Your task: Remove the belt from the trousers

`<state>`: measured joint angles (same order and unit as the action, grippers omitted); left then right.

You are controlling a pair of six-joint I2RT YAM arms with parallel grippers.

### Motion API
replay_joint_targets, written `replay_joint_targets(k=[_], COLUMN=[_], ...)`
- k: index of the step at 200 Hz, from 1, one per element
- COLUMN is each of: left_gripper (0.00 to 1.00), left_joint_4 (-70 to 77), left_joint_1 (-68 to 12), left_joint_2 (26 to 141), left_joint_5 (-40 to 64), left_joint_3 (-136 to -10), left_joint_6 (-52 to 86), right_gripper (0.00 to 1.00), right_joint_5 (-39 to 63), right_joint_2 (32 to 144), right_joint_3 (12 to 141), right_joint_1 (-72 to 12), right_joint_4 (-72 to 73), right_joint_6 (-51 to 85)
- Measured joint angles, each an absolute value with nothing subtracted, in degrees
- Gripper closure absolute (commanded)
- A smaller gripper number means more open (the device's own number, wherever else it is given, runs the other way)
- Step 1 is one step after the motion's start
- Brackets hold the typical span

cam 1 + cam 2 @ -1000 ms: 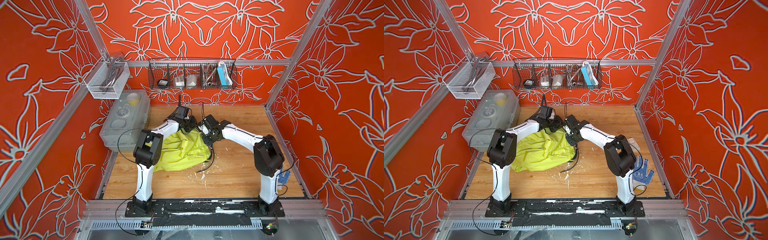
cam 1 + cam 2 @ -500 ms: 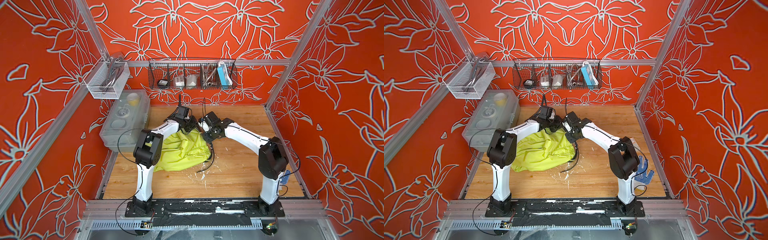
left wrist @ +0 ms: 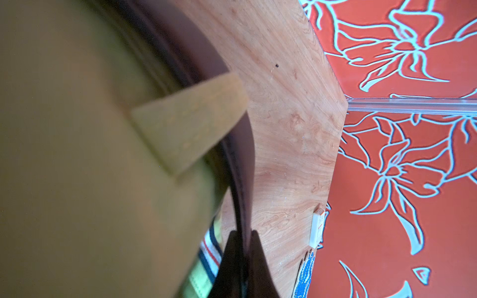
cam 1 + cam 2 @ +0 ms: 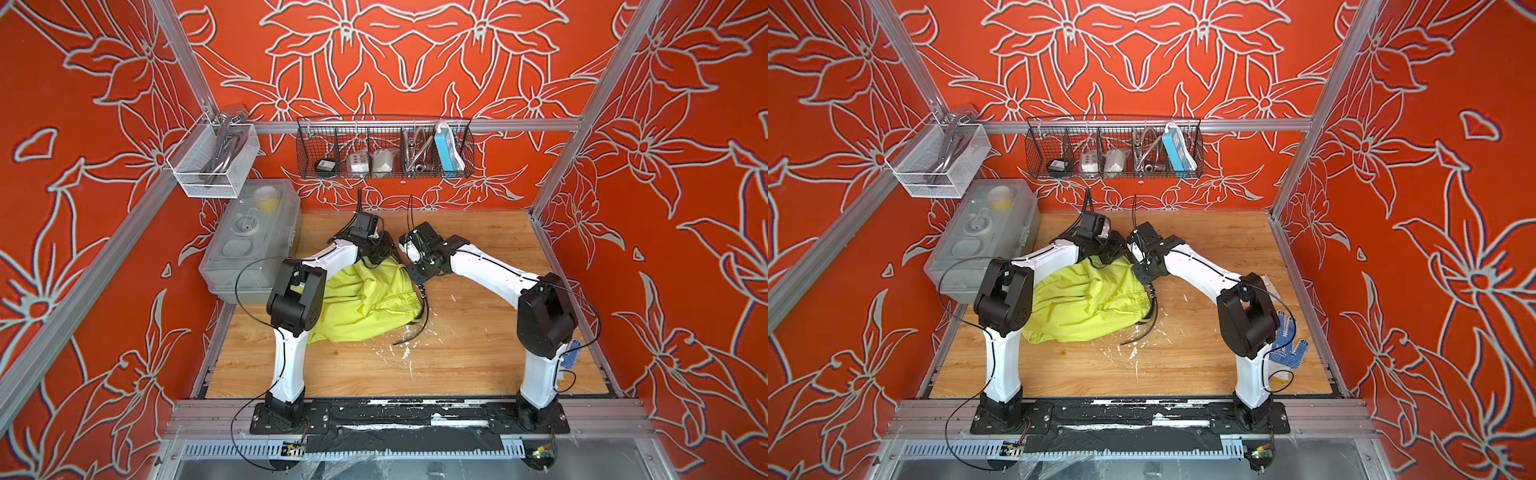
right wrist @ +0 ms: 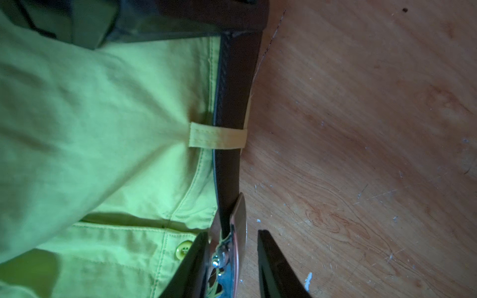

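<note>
Along the waistband edge of the crumpled lime yellow-green soft-fabric trousers, which lie on the light wooden tabletop, runs the long, narrow, dark leather-like belt. It is threaded under a narrow lime fabric belt loop. In both top views the two white-and-black arms meet over the far side of the trousers. The left gripper is closed tight, its two dark fingers pinching the belt strap edge-on, just off the waistband. The right gripper stands partly open at the waistband. Its jaws straddle the belt's flat metal buckle, and a gap shows between the buckle and one finger, so it has hold of nothing. A small round green button sits on the trousers just beside the buckle
</note>
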<state>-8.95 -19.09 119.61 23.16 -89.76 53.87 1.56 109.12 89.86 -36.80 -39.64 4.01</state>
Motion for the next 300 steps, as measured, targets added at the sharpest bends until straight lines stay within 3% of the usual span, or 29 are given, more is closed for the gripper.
replay_joint_targets(k=[300], left_gripper=[1.0], left_joint_4=[-8.84], left_joint_1=[-19.18], left_joint_2=[119.61], left_joint_5=[23.11], left_joint_3=[-89.56], left_joint_6=[54.04], right_gripper=[0.65], right_joint_5=[8.43], right_joint_2=[108.57], right_joint_3=[86.0], right_joint_1=[-35.77], right_joint_4=[-38.61], right_joint_6=[5.1])
